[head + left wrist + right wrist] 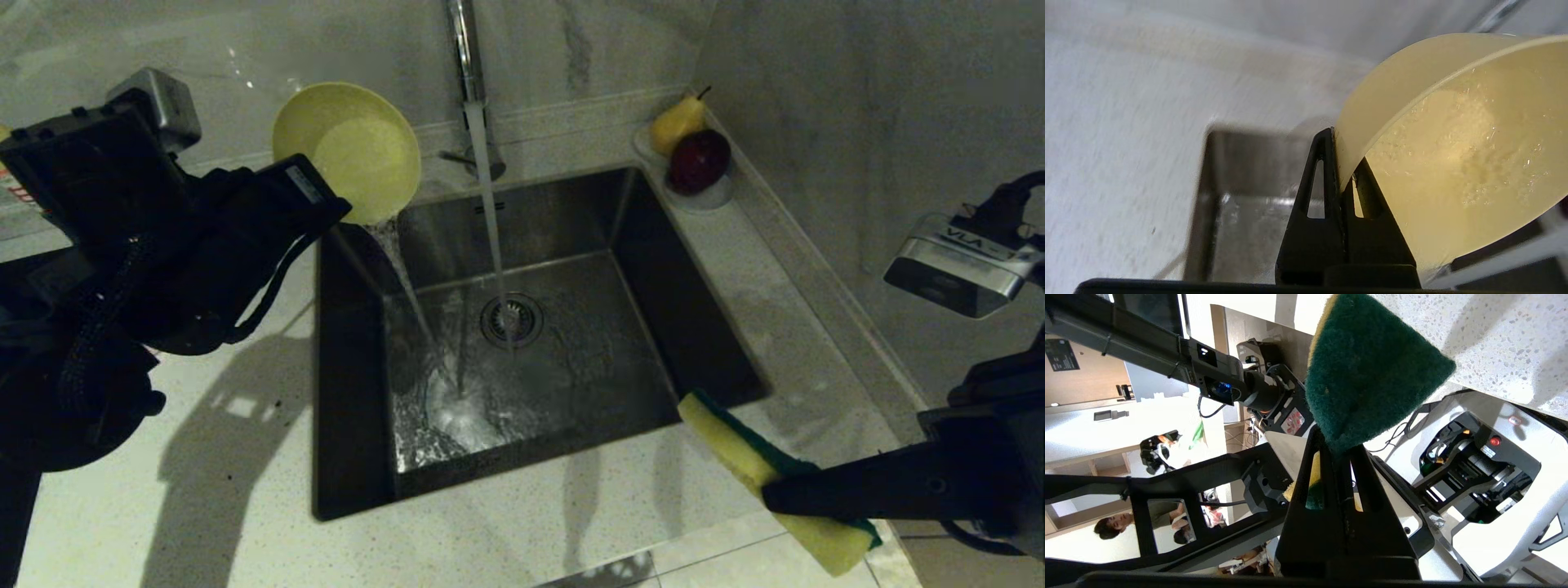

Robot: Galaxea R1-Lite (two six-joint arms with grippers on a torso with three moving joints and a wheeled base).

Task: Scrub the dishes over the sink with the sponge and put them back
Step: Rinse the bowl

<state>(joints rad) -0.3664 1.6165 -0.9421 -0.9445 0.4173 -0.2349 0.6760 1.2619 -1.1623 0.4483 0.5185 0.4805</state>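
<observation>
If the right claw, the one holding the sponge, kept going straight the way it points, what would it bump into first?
Probably the sink's near right corner. The right claw points left across the counter, sponge leading; depth is unclear.

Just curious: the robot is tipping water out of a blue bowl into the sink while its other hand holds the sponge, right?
Not quite: the bowl is yellow, not blue, as the head view shows. The left hand tips it over the sink; the right hand holds the sponge.

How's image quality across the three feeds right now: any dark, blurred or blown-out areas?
Head view: dim, hard arm shadows on the counter, glints in the sink. Left wrist view: counter smeared, yellow bowl close and soft. Right wrist view: sponge sharp, room behind blown out.
</observation>
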